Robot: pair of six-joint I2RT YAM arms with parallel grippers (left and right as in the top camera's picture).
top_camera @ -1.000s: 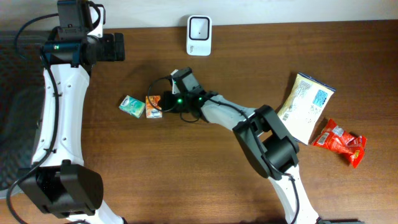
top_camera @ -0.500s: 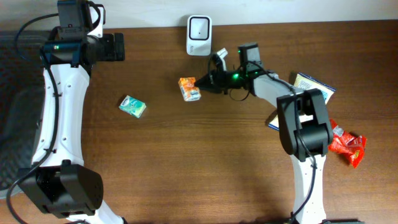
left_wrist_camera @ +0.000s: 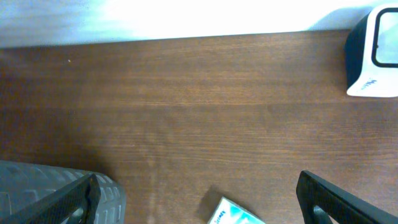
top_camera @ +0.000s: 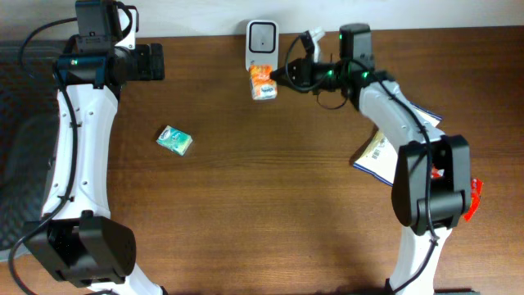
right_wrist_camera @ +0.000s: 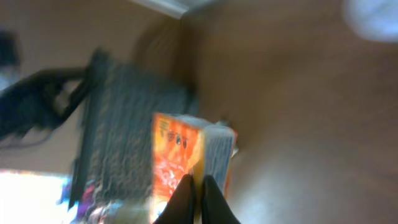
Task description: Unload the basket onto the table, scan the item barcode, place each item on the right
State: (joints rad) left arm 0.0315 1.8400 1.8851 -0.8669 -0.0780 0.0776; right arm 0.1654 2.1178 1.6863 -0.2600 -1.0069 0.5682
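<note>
Where the left arm runs up the left side of the worktop (top_camera: 246, 205), the left gripper (top_camera: 157, 62) stands released near the far edge, jaws spread wide and nothing between them. The left wrist view shows bare wood and a corner of the green pack between its fingers (left_wrist_camera: 56, 199). A green pack (top_camera: 174, 140) lies on the wood, well apart from both grippers. At centre, the white scanner (top_camera: 262, 35) stands at the far edge. The orange carton (top_camera: 262, 83) is held just in front of it, meeting the scanner's near edge as seen from overhead. The right gripper (top_camera: 282, 76) is clenched on the carton's right side. The right wrist view is blurred but shows the closed fingertips on the carton. Farther right, a cream packet (top_camera: 372, 154) lies partly under the right arm, and a red packet (top_camera: 472, 195) is mostly hidden beside it.
</note>
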